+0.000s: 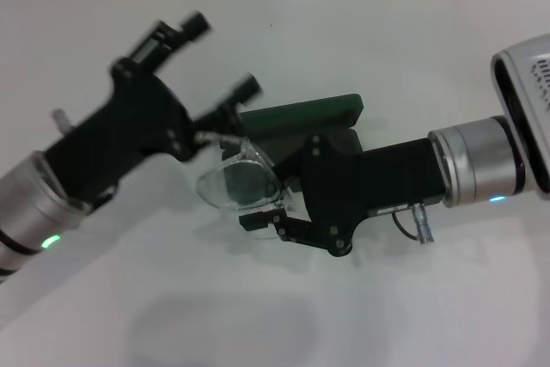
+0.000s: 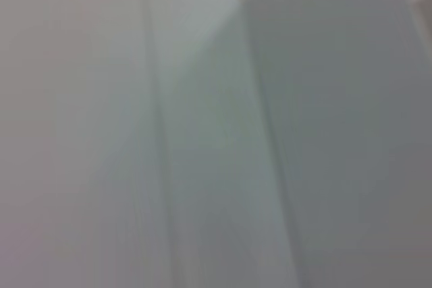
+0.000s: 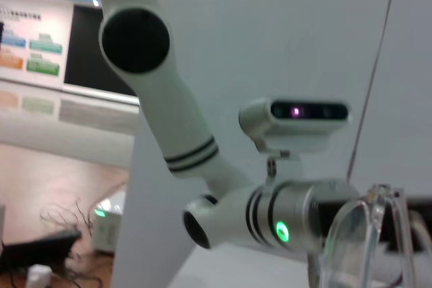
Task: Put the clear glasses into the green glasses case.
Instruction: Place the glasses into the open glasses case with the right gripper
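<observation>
**Glasses gripped beside the case**

The right claw [image 1: 268, 212] reaches in from the desk's right edge and is closed on the clear glasses [image 1: 238, 180], holding them by the frame so the lenses jut out past its fingers toward the left. The glasses hang above the white desk [image 1: 412, 66], near its middle, just in front of the green glasses case [image 1: 302, 114] — the case lies behind the claw's black body, and whether its lid is up or down cannot be told from here.

The left claw [image 1: 222, 56] comes in from the left edge, its two fingers spread wide apart and gripping nothing; the nearer fingertip sits right by the case's left end and the glasses' upper rim.

In the right wrist view, a clear lens rim shows close up — the left arm lies beyond it.
</observation>
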Available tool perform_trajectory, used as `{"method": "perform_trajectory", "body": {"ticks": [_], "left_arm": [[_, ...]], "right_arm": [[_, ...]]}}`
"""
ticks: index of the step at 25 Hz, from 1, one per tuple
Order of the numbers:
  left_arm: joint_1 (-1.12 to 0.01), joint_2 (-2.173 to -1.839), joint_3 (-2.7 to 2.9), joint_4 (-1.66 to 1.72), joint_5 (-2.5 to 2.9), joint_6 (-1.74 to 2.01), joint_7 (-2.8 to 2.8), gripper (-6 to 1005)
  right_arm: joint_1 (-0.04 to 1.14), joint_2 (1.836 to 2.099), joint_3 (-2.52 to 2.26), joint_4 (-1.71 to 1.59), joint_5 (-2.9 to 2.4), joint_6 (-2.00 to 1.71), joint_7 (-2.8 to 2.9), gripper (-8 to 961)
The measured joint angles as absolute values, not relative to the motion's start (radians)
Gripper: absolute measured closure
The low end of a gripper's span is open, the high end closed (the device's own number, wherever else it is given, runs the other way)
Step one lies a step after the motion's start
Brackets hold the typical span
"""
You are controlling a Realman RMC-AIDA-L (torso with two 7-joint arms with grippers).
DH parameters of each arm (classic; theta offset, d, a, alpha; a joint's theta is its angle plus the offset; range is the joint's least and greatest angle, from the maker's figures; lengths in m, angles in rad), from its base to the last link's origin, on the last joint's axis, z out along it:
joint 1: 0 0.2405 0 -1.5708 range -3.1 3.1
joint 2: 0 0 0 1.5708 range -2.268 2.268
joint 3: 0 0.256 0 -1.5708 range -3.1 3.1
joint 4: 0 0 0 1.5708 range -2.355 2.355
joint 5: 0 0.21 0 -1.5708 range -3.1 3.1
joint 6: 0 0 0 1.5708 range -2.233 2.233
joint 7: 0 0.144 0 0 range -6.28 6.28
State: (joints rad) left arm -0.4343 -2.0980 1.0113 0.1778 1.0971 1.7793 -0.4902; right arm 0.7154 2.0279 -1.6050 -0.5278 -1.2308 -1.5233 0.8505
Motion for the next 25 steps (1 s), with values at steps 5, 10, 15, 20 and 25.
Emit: {"method": "perform_trajectory", "body": {"ticks": [5,10,15,20,25], "left_arm": [[-0.392,-2.094,1.011,0.129,0.875,1.763,-0.460,137],[-0.319,-2.092,1.011,0.122,0.726,1.721,-0.463,137],[-0.289,-2.092,1.011,0.119,0.715,1.710,-0.464,137],[-0.290,-2.092,1.016,0.106,0.721,1.703,-0.463,137],[-0.300,-2.092,1.017,0.101,0.724,1.691,-0.464,138]], "right_arm": [[0.661,2.023,-1.622,-0.623,-1.246,-1.446,0.833,765],[0.558,2.024,-1.651,-0.936,-1.496,-1.222,0.979,763],[0.471,2.026,-1.817,-1.259,-1.900,-0.947,1.252,761],[0.456,2.028,-1.940,-1.328,-2.090,-0.777,1.365,759],[0.456,2.028,-1.982,-1.299,-2.105,-0.672,1.373,756]]}}
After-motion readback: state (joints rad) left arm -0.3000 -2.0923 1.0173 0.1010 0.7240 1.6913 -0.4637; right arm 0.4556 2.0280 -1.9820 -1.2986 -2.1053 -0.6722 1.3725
